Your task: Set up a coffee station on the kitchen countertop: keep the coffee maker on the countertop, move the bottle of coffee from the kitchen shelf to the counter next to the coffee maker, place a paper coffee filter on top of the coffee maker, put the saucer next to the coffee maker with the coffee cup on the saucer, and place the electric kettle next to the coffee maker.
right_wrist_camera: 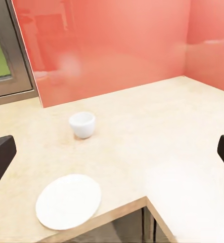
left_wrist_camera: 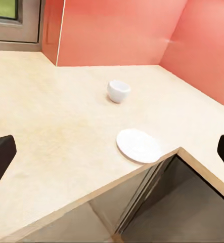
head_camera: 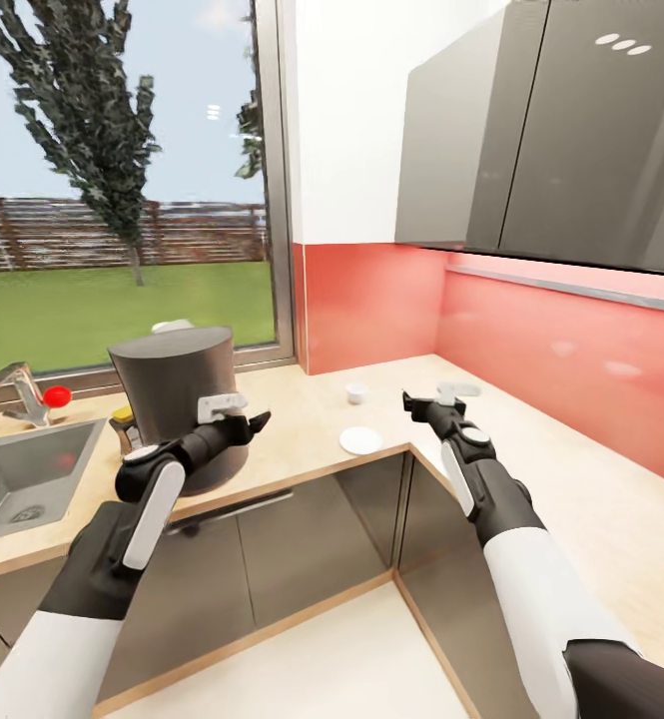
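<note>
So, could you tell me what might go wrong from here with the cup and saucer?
1. The saucer lies right at the countertop's inner corner edge; a clumsy nudge could push it off onto the floor.
2. The coffee cup sits apart from the saucer, and looks small and rounded, so it may slip or tip when pinched.
3. Both the left gripper and right gripper, jaws open, point at the same spot, so the arms could collide.

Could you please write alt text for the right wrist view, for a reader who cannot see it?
A white coffee cup stands upright on a beige countertop, apart from a white saucer lying near the counter's front edge. Red backsplash walls meet in the corner behind.
</note>
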Controlling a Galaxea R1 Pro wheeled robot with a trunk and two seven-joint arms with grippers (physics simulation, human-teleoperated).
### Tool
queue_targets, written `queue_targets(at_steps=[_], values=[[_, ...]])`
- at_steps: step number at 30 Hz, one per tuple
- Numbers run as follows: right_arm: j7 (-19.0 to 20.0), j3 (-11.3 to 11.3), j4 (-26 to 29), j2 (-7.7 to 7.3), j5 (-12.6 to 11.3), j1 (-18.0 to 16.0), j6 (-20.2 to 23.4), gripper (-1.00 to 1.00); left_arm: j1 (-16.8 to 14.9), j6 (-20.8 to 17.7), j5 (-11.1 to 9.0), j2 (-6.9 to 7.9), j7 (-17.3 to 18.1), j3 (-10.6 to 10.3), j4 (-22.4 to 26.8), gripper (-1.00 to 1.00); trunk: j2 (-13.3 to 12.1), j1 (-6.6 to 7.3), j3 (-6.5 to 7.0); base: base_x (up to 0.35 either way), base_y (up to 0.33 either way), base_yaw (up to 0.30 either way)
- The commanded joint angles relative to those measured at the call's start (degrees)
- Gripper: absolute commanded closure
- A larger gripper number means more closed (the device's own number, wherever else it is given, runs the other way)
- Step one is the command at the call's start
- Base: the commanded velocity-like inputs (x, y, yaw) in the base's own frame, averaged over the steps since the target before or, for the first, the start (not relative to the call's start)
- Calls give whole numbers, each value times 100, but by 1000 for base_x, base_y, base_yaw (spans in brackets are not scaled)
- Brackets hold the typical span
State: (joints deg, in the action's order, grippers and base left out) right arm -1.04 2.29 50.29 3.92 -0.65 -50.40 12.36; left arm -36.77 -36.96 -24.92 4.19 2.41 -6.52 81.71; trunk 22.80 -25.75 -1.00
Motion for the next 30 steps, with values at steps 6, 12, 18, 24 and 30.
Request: queue_targets(at_steps=[6, 12, 18, 24, 30], values=[[-10, 9, -20, 10, -13, -5, 550, -100, 17, -53, -14, -5, 559, 2, -508, -100, 11, -3, -10, 0, 0, -232], [-12, 9, -60, 12, -2, -5, 666, -100, 4, -49, -18, -6, 975, 34, -822, -100, 11, -3, -10, 0, 0, -265], [-11, 16, -40, 39, -24, -5, 1656, -100, 33, -49, 0, 24, 972, 48, -861, -100, 11, -3, -9, 0, 0, -265], [-7, 26, -19, 42, -641, -3, 2523, -100, 38, -49, 14, 59, 951, 39, -877, -100, 11, -3, -7, 15, 0, -99], [4, 4, -42, 10, -1868, -4, 2952, -100, 38, -49, 16, 51, 946, 34, -1142, -100, 11, -3, -7, 212, 0, -7]])
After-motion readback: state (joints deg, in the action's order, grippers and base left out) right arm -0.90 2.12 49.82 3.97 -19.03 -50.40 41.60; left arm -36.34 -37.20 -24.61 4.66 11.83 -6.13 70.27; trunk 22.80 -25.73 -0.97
